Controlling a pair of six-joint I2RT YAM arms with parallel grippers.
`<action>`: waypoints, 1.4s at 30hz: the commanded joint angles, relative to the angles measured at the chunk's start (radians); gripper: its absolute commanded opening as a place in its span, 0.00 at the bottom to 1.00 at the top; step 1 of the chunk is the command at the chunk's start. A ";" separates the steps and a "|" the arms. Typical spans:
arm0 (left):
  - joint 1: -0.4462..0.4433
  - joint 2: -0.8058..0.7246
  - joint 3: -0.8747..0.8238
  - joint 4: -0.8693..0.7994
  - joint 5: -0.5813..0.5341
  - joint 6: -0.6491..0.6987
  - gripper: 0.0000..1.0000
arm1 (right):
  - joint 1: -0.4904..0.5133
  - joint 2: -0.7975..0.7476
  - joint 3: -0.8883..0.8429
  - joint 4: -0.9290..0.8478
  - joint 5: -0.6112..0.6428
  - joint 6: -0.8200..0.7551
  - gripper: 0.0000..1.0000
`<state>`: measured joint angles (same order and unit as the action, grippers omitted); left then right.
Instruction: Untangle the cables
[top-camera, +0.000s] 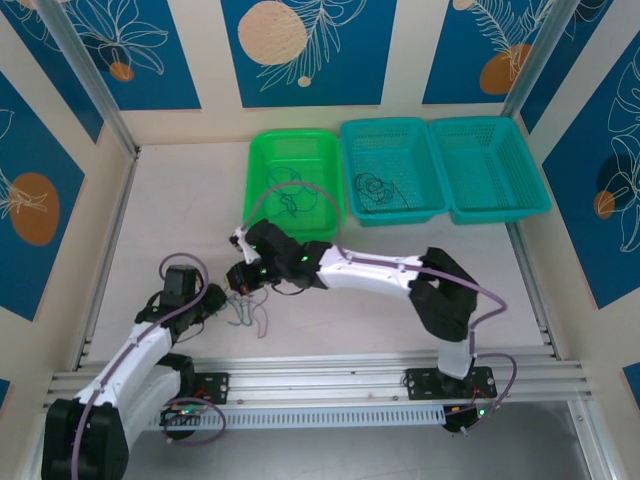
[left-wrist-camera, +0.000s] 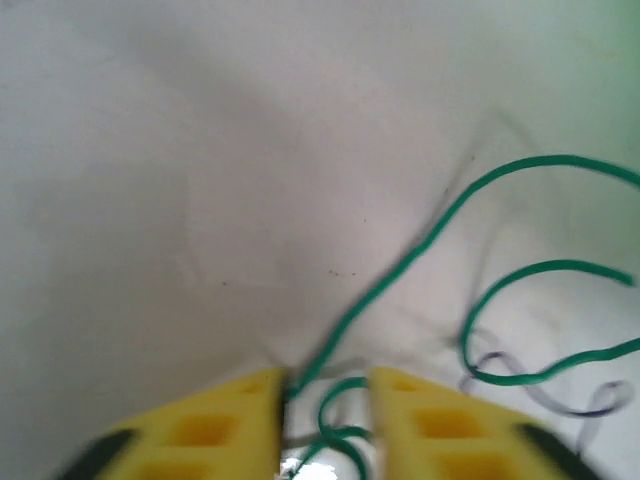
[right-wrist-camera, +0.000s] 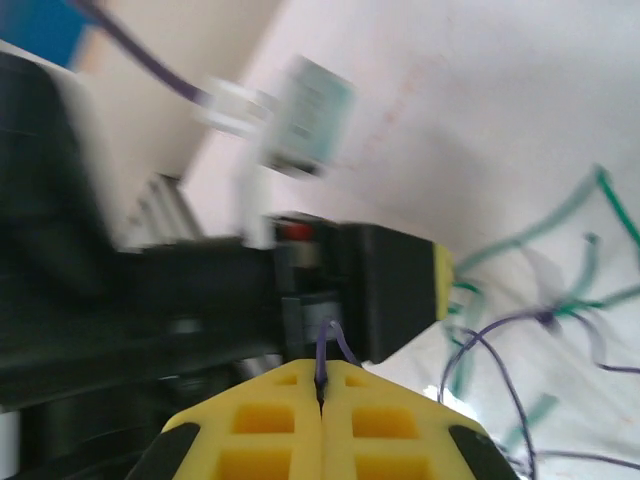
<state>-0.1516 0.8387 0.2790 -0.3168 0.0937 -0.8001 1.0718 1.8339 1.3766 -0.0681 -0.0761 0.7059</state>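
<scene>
Left pincer (left-wrist-camera: 325, 425): low over the near-left part of the bench (top-camera: 170, 220); its yellow fingers (left-wrist-camera: 230, 425) stand apart, clamped on nothing.
Green wire (left-wrist-camera: 400, 270): runs up from the gap between the left pincer's fingers, then curves away to the right in loose loops on the bench; whether it touches either finger cannot be told.
Loose strands (top-camera: 252, 315): a small clump of thin green and dark curly cables on the bench, just right of the left pincer and just near of the right one.
Right pincer (right-wrist-camera: 321, 425): reaches across from the right to just beside the left pincer, its fingers pressed together on a thin wire.
Purple wire (right-wrist-camera: 322, 355): a short loop stands up out of the right pincer's closed fingertips; more of the same colour trails right over the bench among green strands.
Green basket (top-camera: 262, 150): at the far side, left of centre, with thin dark curly wires (top-camera: 290, 200) inside.
Middle teal basket (top-camera: 352, 150): touching the green one, holding a dark coiled wire (top-camera: 375, 188).
Right teal basket (top-camera: 520, 170): touching the middle one.
</scene>
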 joint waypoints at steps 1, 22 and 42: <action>0.006 0.035 -0.011 0.061 0.031 -0.005 0.00 | -0.050 -0.089 -0.078 0.137 -0.110 0.102 0.00; 0.038 -0.098 0.007 -0.151 -0.204 -0.019 0.00 | -0.602 -0.941 -0.349 -0.202 -0.001 0.094 0.00; 0.156 0.276 0.156 0.019 -0.308 0.117 0.00 | -1.175 -1.222 -0.176 -0.584 -0.015 0.062 0.00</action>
<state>-0.0113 1.0851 0.4213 -0.3336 -0.1959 -0.7208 -0.0986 0.6113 1.2160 -0.6456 -0.0357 0.7658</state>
